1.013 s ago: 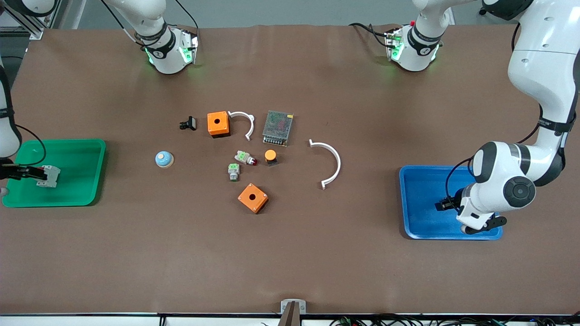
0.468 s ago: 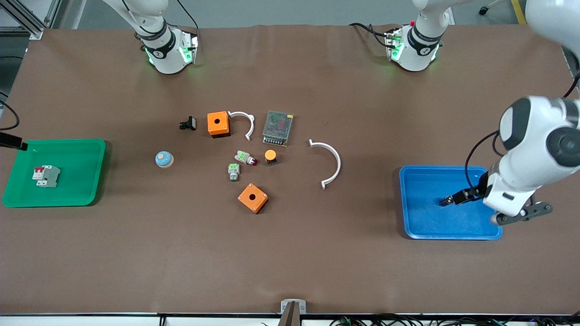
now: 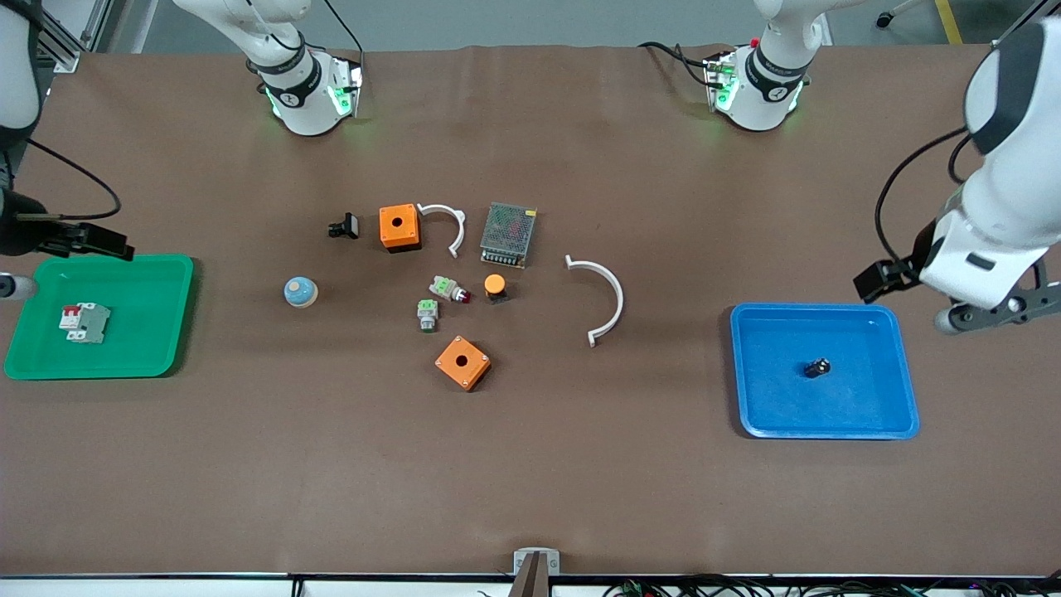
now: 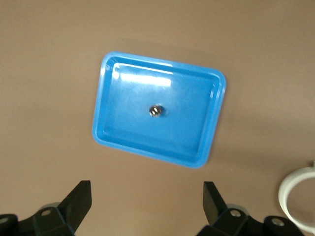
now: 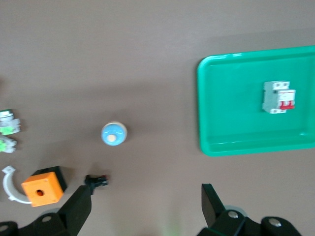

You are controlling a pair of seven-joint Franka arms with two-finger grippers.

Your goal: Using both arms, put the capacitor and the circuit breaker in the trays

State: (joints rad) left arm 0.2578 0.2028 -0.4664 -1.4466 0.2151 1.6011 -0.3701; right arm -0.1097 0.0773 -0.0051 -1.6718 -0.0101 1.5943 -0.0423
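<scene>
You are seeing the tiny black capacitor (image 3: 817, 367) lying in the blue plastic tray (image 3: 879, 424) and the white-grey circuit breaker (image 3: 84, 322) lying in the green plastic tray (image 3: 157, 274); the left gripper (image 4: 147, 206) and right gripper (image 5: 146, 209) are hanging above with fingers apart

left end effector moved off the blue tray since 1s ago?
Yes. The left end effector has risen from inside the blue tray toward the robots' bases, leaving the capacitor in it.

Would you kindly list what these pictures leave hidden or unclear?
- Right gripper, front view: most of its arm is cut off by the edge.
- Left gripper, front view: fingertips too small to separate.
- Capacitor in the blue tray: markings too small.
- Circuit breaker, right wrist view: blurred.
</scene>
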